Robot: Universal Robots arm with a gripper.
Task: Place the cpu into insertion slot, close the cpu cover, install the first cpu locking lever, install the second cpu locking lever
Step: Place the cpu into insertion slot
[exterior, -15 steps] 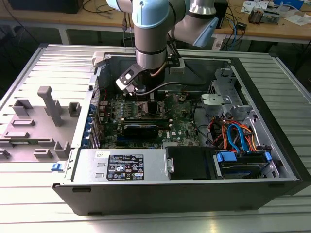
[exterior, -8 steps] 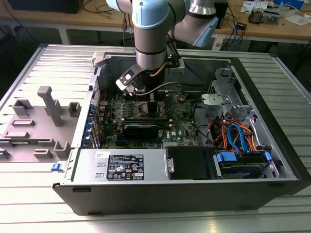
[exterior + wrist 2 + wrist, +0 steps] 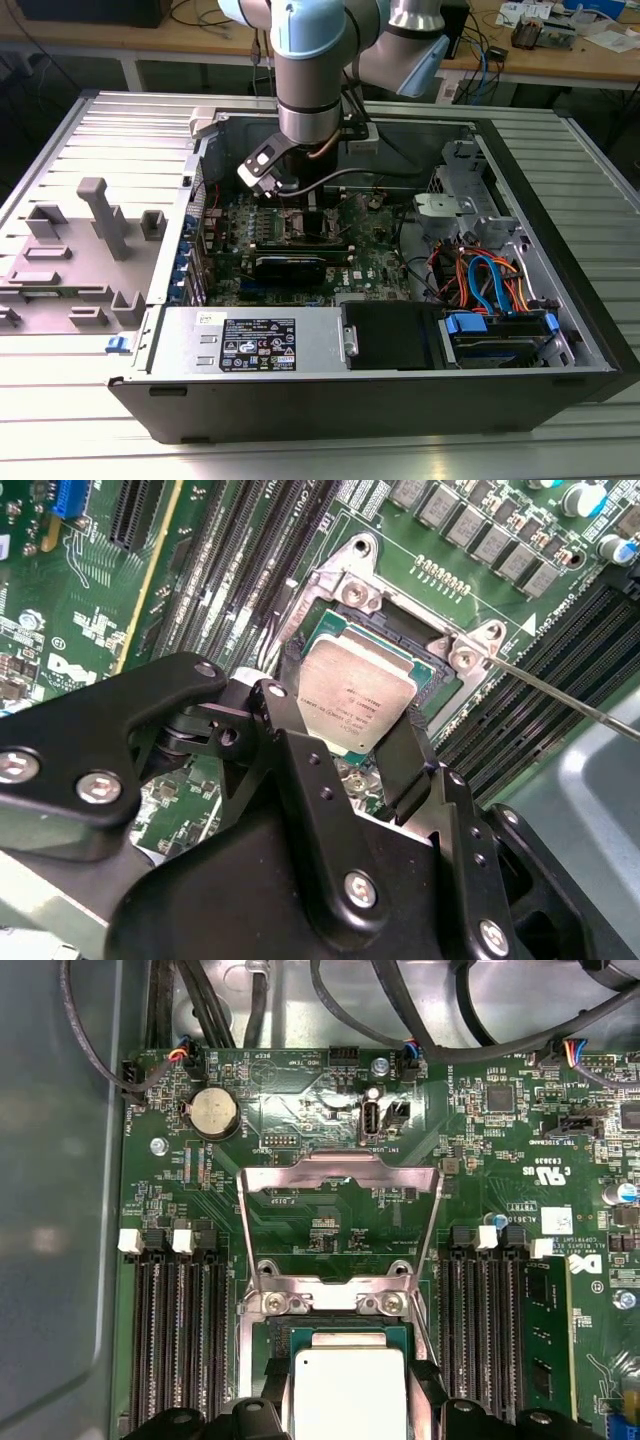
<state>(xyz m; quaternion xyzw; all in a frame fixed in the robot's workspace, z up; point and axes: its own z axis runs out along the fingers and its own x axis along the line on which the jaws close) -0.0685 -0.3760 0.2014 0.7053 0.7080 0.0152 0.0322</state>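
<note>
My gripper point(image 3: 350, 720) is shut on the cpu point(image 3: 362, 698), a small silver-topped square chip, with one black finger point(image 3: 285, 710) on each side of it. The chip hangs level right over the insertion slot point(image 3: 400, 630), whose dark centre and silvery rim show around it. In the first wrist view the cpu point(image 3: 346, 1395) sits between the fingers, and the cpu cover point(image 3: 340, 1173) stands flipped open beyond the slot. A thin locking lever point(image 3: 560, 695) sticks out from one corner of the socket. In the exterior view the arm point(image 3: 310, 80) reaches down into the case over the socket point(image 3: 300, 226).
Long black memory slots point(image 3: 175, 1340) flank the socket on both sides. The open computer case point(image 3: 560, 250) has tall walls, with coloured cables point(image 3: 485, 280) and a drive at the exterior view's right. A grey fixture tray point(image 3: 90, 240) lies at the exterior view's left.
</note>
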